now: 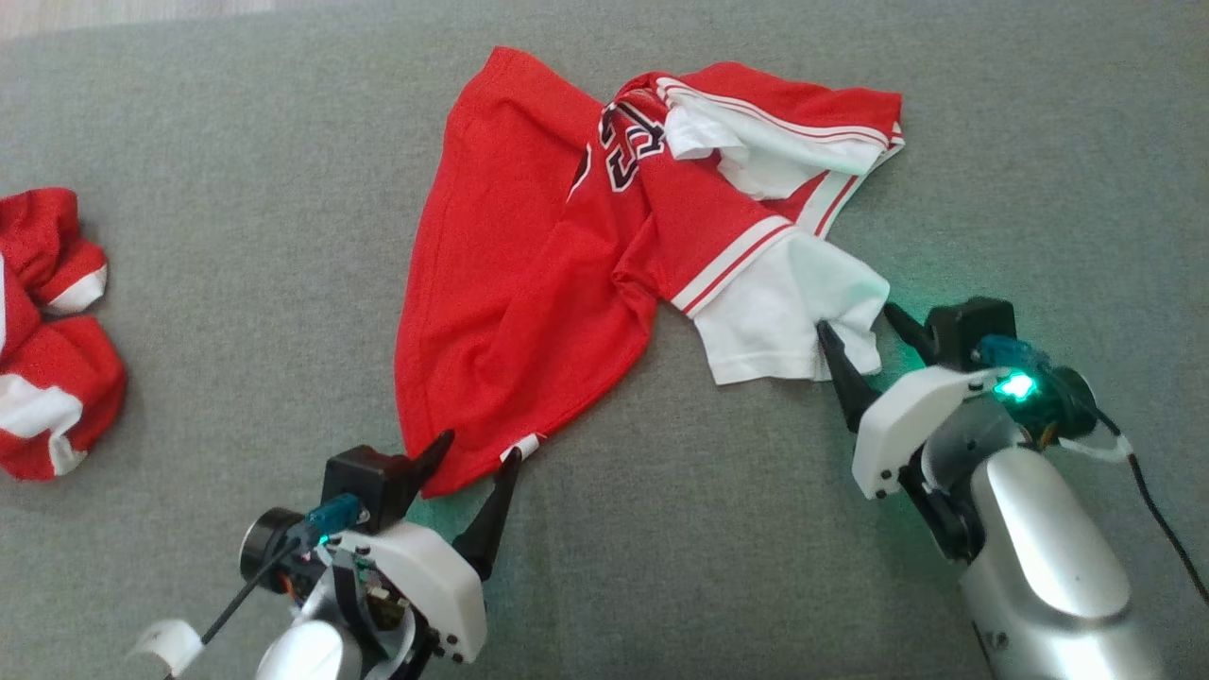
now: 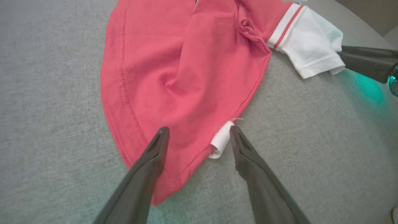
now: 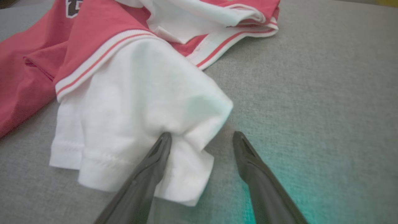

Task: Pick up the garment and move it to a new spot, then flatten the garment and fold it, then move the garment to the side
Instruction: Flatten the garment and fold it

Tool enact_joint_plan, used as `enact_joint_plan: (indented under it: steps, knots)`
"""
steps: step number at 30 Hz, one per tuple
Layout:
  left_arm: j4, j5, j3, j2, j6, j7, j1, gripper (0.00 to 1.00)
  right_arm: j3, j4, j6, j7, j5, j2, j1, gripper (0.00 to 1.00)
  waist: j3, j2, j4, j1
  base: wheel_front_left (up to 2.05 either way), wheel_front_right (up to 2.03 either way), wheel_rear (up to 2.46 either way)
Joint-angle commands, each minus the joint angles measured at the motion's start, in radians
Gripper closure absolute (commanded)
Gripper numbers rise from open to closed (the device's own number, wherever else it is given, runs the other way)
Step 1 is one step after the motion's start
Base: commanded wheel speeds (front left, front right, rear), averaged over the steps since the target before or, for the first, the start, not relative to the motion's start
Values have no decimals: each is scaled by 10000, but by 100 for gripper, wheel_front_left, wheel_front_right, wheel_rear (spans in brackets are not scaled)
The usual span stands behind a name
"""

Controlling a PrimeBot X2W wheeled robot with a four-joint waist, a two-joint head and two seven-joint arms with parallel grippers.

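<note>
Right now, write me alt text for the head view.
A red jersey lies rumpled on a grey surface, with the open left gripper straddling its bottom hem corner and the open right gripper at its white sleeve. A second red-and-white garment sits bunched at the far left edge.

Matt cloth garment [image 1: 529, 283], woven surface [image 1: 236, 189].

Bare grey woven fabric surface [image 1: 680, 567] lies open to the right of the spread red-and-white jersey [image 1: 510, 283] and on its near side. A crumpled red-and-white cloth heap [image 1: 47, 340] blocks the far left edge.
</note>
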Motion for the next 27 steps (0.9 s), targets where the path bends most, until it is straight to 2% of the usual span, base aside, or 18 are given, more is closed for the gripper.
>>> enact_joint_plan:
  steps: [1, 8, 12, 27]
  knots:
    - [-356, -102, 213, 160, -30, 102, -352, 0, 381, -131, 77, 26, 153, -28, -370, 0, 93, 0, 58, -2, 0, 0, 0]
    - [-305, -191, 66, 332, -32, 388, -203, 0, 880, 103, 77, 57, 530, -172, -464, 0, 149, 0, 45, -2, 0, 0, 0]
    - [-327, -182, 170, 415, 129, 400, -111, 0, 1045, 91, 77, 18, 696, -277, -471, 0, 204, 0, 22, -2, 0, 0, 0]
    - [-105, -91, 480, 1153, 310, 765, -67, 0, 2105, -583, 77, 564, 1659, -651, -323, 0, 301, 0, -139, -2, 0, 0, 0]
